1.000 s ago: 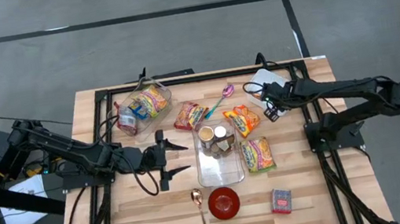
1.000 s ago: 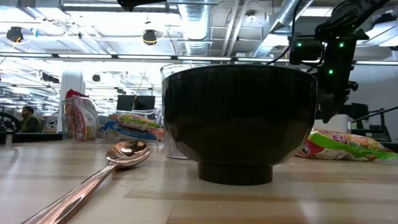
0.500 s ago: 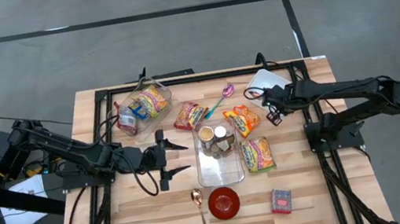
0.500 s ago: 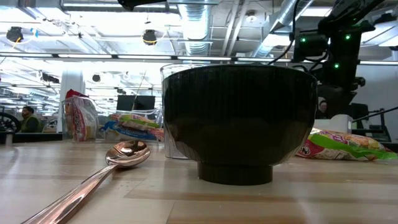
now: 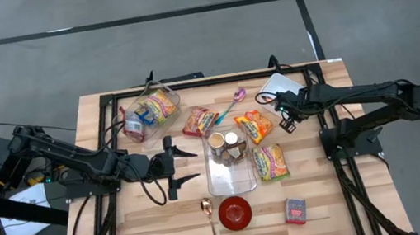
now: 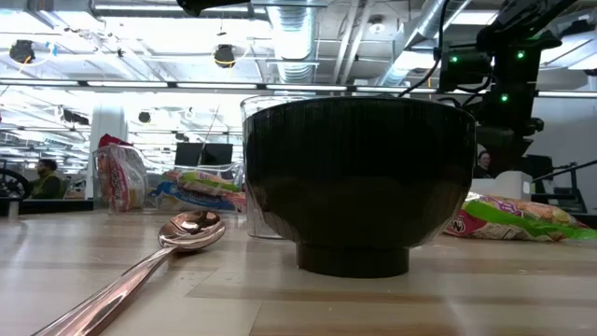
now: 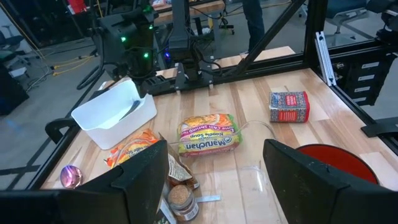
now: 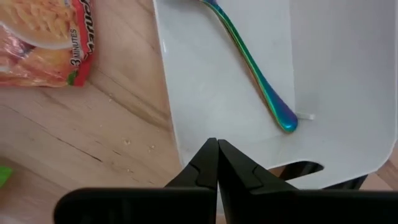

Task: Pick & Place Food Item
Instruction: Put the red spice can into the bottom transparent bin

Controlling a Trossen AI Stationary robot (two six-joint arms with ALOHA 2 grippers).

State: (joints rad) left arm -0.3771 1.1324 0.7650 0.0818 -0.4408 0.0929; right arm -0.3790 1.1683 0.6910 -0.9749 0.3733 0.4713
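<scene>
Orange noodle packet (image 5: 254,125) lies just beside my right gripper (image 5: 288,125), whose fingers are pressed together, empty. I should spread them before descending squarely. Left gripper (image 5: 186,165) waits, spread.

My left gripper (image 5: 188,164) hangs with fingers spread beside the clear tray (image 5: 232,182). My right gripper (image 5: 283,117) sits pinched together by the white bin (image 5: 282,84), near an orange noodle packet (image 5: 254,125). A red bowl (image 5: 235,212) and a spoon (image 5: 210,222) lie below the tray.
</scene>
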